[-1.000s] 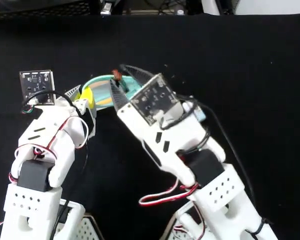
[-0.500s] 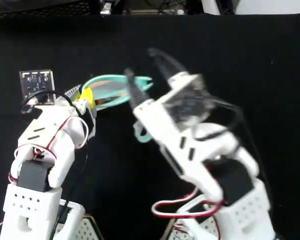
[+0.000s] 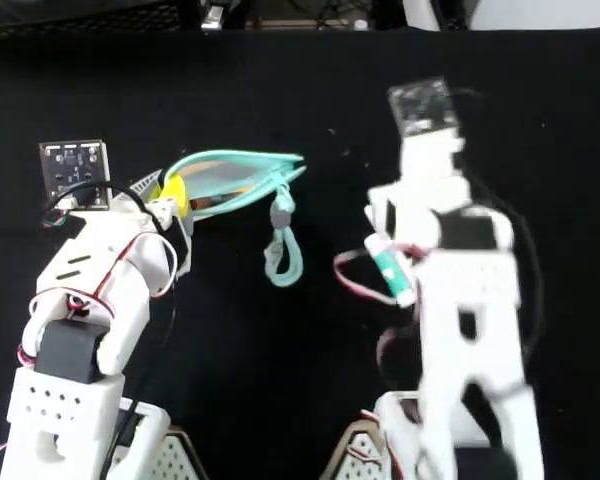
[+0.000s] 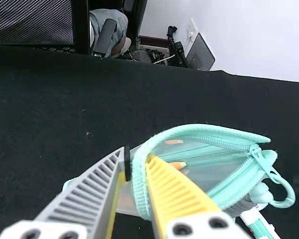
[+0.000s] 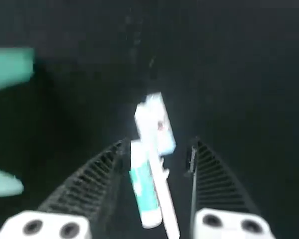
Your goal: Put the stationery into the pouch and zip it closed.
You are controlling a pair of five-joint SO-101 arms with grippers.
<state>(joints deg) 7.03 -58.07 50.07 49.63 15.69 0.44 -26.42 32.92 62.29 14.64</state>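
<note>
Evidently the step in hand is fetching the loose piece of stationery. The right hand (image 5: 158, 143) is spread wide, one finger on each side of a white-and-teal tube (image 5: 142, 191) that lies on the black worktop (image 3: 110, 90). How high the hand hangs above the tube cannot be told.

The mint pouch (image 3: 225, 175) is held well apart from the tube, toward the left arm. The left hand (image 4: 135, 157) is pinched narrow on the pouch's rim at one end, which holds the mouth open. Something orange (image 4: 177, 164) shows inside, so part of the job looks done. The zipper's loop (image 3: 283, 255) dangles in the air on the side facing the tube.

To do this well, the right hand should probably drop straight down and close across the middle of the tube's body. A grip on the cap end might let the tube swing or slip out. The fingers look set roughly crosswise to the tube already, so little turning seems called for.

For the carry, the tube would best go in end-first, in line with the long opening. It should also pass above the loop, not through it. The left hand ought to hold its pinch meanwhile — a slack rim could fold the mouth shut. Zipping comes only after that.
</note>
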